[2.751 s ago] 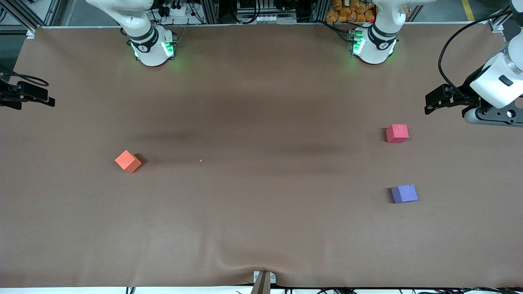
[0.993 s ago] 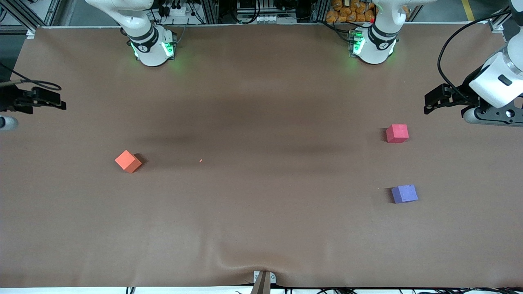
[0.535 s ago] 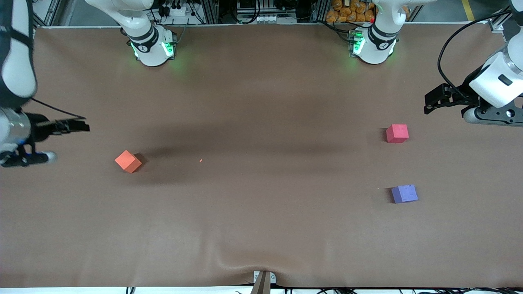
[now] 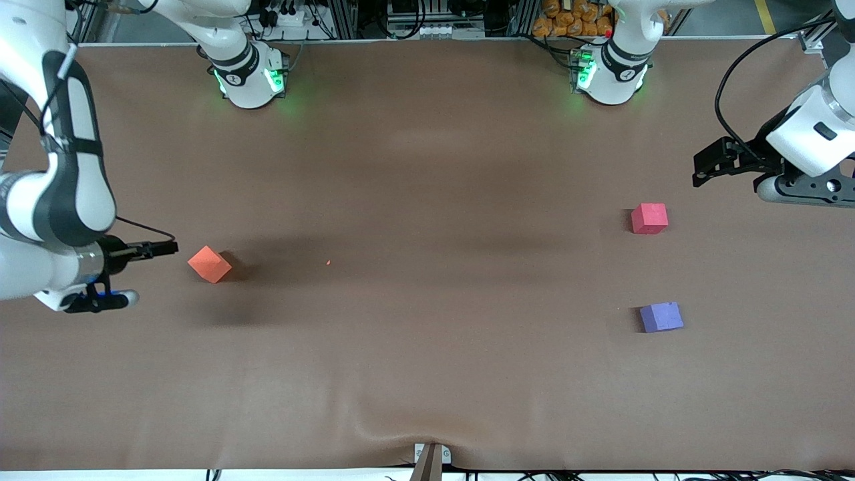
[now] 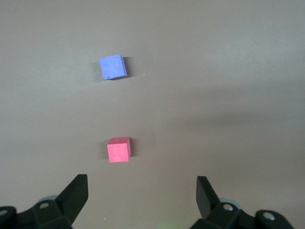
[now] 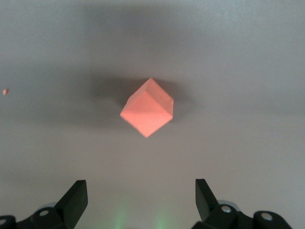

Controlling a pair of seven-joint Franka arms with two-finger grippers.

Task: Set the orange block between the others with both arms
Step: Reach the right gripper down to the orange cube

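The orange block [image 4: 210, 264] lies turned corner-on toward the right arm's end of the table. My right gripper [image 4: 163, 249] hangs open just beside it, toward the table's end, with nothing between its fingers. In the right wrist view the orange block [image 6: 147, 107] sits ahead of the open right gripper [image 6: 139, 188]. The red-pink cube [image 4: 649, 218] and the purple-blue cube [image 4: 661, 316] lie apart toward the left arm's end, the purple-blue one nearer the front camera. My left gripper [image 4: 698, 170] waits open in the air beside the red-pink cube [image 5: 118, 150]. The purple-blue cube [image 5: 113, 66] also shows there.
A tiny orange crumb [image 4: 328, 262] lies on the brown table cover [image 4: 427, 374] beside the orange block. The cover bulges at a clamp [image 4: 431, 457] on the front edge. Both arm bases [image 4: 250, 77] [image 4: 611, 73] stand along the back edge.
My right arm has swung in from the table's end and come down toward the front camera, bringing its open gripper close beside the orange block. The left arm and all three cubes have not moved.
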